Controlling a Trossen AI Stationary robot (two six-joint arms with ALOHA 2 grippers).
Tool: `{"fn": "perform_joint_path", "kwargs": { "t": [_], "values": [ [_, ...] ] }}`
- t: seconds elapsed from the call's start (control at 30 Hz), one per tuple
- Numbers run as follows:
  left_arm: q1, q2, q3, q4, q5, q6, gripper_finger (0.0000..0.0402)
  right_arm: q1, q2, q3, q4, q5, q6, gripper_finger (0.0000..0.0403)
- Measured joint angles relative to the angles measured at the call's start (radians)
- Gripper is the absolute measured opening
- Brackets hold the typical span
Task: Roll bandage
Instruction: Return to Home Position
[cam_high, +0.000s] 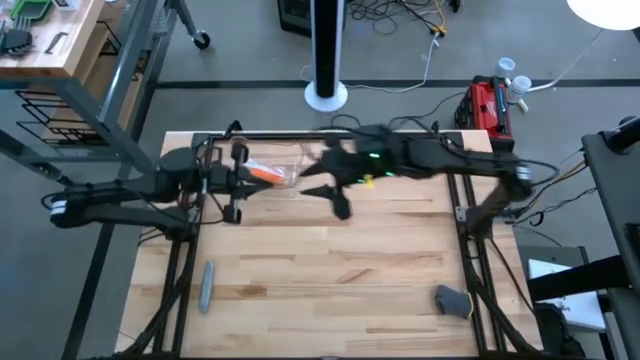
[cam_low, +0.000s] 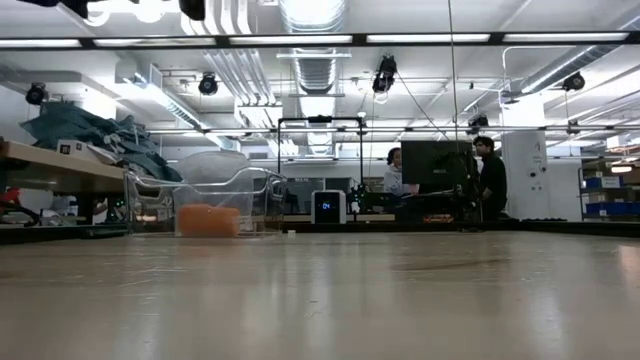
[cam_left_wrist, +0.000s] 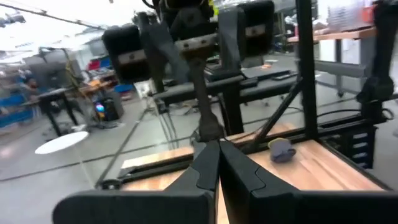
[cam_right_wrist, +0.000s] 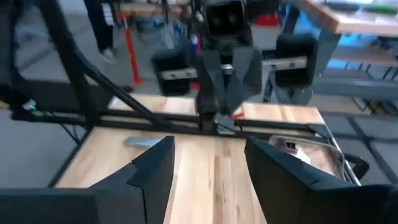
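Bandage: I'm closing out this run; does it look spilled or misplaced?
Nothing stands out: the bandage lies inside the clear bin, between the shut left claw and the open right claw.

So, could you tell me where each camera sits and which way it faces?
High view: above, looking straight down on the table; left arm and right arm show.
Low view: at tabletop height, level toward the clear bin holding the bandage, people beyond; gripper tips show at the top left edge.
Left wrist view: faces the right arm; shut left gripper shows.
Right wrist view: faces the left arm; open right gripper shows.
Shared: grey bar, in high and right wrist views.
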Motion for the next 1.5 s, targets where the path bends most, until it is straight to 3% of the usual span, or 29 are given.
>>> {"fn": "perform_joint_path", "kwargs": {
  "t": [0.13,0.27,0.57,0.93,1.3,1.5],
  "values": [
    [0.059,0.026,0.0,0.043,0.096,-0.028,0.0001,0.002,-0.203,-0.281,0.198,0.002,0.05,0.019],
    [0.063,0.013,0.0,0.047,0.113,-0.014,0.0004,0.002,-0.373,-0.529,0.363,0.003,0.098,0.019],
    [0.089,-0.133,-0.086,0.037,0.114,0.01,0.0002,0.0,-0.712,-0.888,0.524,0.063,0.129,0.019],
    [0.131,-0.318,-0.202,0.051,0.111,-0.087,0.0001,-0.007,-0.956,-1.102,0.549,0.118,0.152,0.019],
    [0.129,-0.551,-0.291,0.03,0.171,-0.209,0.0001,-0.011,-1.055,-1.218,0.58,0.118,0.163,0.019],
    [0.129,-0.621,-0.392,0.029,0.124,-0.227,0.0001,-0.041,-1.096,-1.27,0.598,0.101,0.166,0.019]
  ]
}}
